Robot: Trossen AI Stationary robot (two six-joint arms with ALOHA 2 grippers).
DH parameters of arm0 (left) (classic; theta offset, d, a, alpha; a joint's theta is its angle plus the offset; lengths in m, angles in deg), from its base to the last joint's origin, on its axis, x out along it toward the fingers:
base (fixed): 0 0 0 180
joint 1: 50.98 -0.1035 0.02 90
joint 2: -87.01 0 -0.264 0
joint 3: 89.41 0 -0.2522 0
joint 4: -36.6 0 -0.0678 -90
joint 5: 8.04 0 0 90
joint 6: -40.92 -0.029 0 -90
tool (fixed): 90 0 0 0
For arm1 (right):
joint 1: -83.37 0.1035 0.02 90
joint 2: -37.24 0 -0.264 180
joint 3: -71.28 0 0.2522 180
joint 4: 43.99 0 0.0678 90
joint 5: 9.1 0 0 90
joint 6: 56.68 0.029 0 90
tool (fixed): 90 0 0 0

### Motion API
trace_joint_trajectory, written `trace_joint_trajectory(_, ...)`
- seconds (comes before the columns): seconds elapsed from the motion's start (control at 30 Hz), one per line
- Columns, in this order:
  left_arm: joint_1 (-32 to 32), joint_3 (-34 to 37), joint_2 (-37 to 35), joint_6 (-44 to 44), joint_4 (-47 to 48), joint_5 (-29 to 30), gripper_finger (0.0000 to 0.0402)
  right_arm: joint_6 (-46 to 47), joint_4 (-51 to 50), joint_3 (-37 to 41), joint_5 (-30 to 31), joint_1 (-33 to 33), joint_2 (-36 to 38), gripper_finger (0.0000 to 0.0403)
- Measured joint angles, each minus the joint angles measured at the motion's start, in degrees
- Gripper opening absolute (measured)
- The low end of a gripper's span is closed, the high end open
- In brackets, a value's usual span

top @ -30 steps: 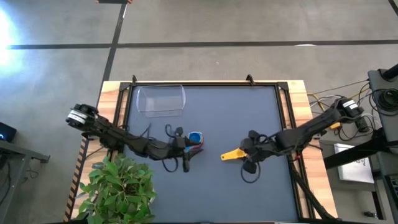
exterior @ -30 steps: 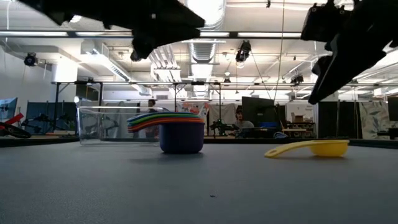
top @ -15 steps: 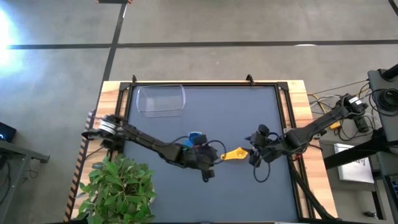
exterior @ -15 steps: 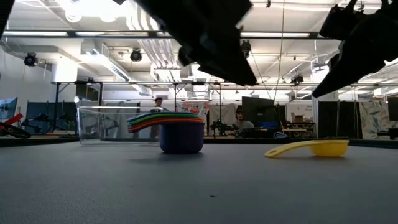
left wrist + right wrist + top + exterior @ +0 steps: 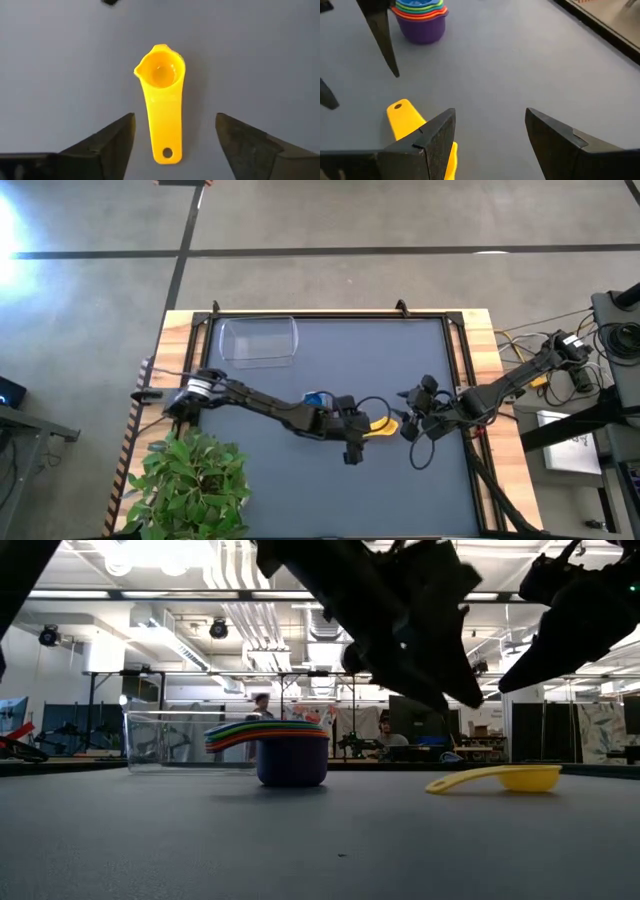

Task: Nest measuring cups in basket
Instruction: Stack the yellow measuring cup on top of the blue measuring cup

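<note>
Yellow cup lies alone on the mat, right of the nested stack, basket far left. Left gripper hovers wide open and empty straddling its handle: descend squarely, pinch mid-handle. Right gripper waits open and empty, just right.

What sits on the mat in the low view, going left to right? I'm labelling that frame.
Clear basket → stack of nested measuring cups → lone yellow measuring cup.
</note>
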State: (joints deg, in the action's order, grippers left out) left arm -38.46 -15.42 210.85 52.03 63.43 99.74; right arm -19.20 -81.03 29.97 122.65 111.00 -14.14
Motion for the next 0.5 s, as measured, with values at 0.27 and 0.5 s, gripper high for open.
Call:
trace_joint_trajectory(0.27, -0.3, 0.0, 2.7, 0.3, -2.2, -0.4, 0.0275, -0.6, -0.2, 0.1, 0.9, 0.0, -0.1, 0.0231)
trace_joint_trajectory(0.5, -0.6, 0.0, 6.0, 0.3, -4.0, -0.4, 0.0271, -0.5, -0.2, 0.1, 0.9, 0.0, -0.1, 0.0231)
